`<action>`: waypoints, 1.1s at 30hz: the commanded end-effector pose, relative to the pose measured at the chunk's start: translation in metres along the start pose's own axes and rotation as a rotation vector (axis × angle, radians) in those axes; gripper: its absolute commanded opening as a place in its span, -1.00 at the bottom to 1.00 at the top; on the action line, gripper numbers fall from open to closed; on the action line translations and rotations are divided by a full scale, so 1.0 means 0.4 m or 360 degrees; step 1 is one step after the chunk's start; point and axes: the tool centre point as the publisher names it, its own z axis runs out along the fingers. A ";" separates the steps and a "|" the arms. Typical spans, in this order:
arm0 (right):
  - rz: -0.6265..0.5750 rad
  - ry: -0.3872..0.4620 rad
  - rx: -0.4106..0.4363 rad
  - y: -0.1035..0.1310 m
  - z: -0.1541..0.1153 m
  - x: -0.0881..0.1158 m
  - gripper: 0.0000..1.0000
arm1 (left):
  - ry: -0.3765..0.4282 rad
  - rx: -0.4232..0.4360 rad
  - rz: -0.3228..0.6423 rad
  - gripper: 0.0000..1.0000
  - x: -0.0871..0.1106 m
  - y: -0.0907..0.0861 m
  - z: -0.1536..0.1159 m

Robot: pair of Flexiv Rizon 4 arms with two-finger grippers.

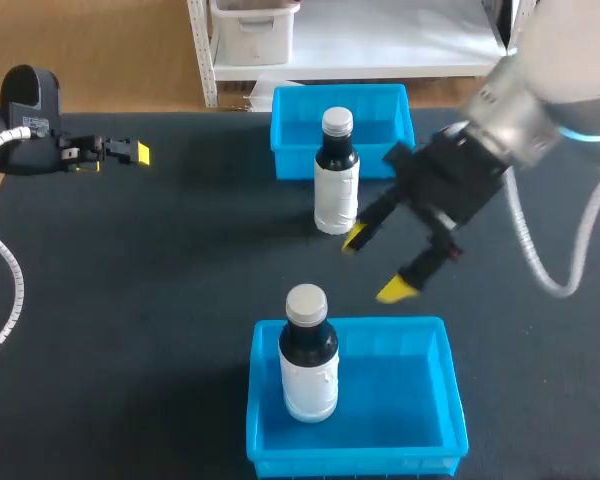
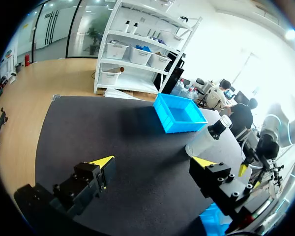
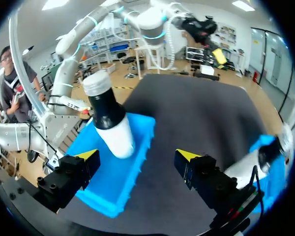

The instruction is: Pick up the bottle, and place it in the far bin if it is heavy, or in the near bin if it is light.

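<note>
Two bottles stood in our head view. One bottle (image 1: 336, 175) was upright on the dark table (image 1: 130, 300) in the upper middle of the frame, just in front of the far bin (image 1: 298, 140) and outside it. The second bottle (image 1: 308, 355) stood upright in the left part of the near bin (image 1: 420, 400), at the lower middle.

Our right gripper (image 1: 375, 265) hung right of centre, between the two bins, with its fingers spread wide and nothing between them. Its upper yellow tip lay just beside the base of the bottle on the table; we could not tell whether it touched. In the right wrist view this gripper (image 3: 137, 155) was open, with the second bottle (image 3: 110, 123) and the near bin (image 3: 123, 187) ahead of its fingers, and the other bottle (image 3: 250, 164) off beside one finger.

Our left gripper (image 1: 130, 152) sat at the upper left of the head view, well apart from both bottles. In the left wrist view its fingers (image 2: 101, 164) stood far apart around bare table, with the far bin (image 2: 179, 115) and the bottle (image 2: 206, 137) ahead of the gripper (image 2: 152, 162).
</note>
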 end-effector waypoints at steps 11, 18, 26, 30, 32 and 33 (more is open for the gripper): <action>0.0253 -0.0067 0.0473 -0.200 -0.345 0.172 1.00 | 0.0000 0.0000 0.0000 1.00 0.000 0.000 0.000; 0.0269 -0.0105 0.0481 -0.333 -0.385 0.201 1.00 | 0.0000 0.0000 0.0000 1.00 0.000 0.000 0.000; 0.0231 -0.0147 0.0447 -0.445 -0.367 0.177 1.00 | 0.0000 0.0000 0.0000 1.00 0.000 0.000 0.000; 0.0204 -0.0170 0.0437 -0.482 -0.331 0.146 1.00 | 0.0000 0.0000 0.0000 1.00 0.000 0.000 0.000; 0.0197 -0.0170 0.0437 -0.494 -0.313 0.129 1.00 | 0.0000 0.0000 0.0000 1.00 0.000 0.000 0.000; 0.0189 -0.0174 0.0437 -0.498 -0.306 0.121 1.00 | 0.0000 0.0000 0.0000 1.00 0.000 0.000 0.000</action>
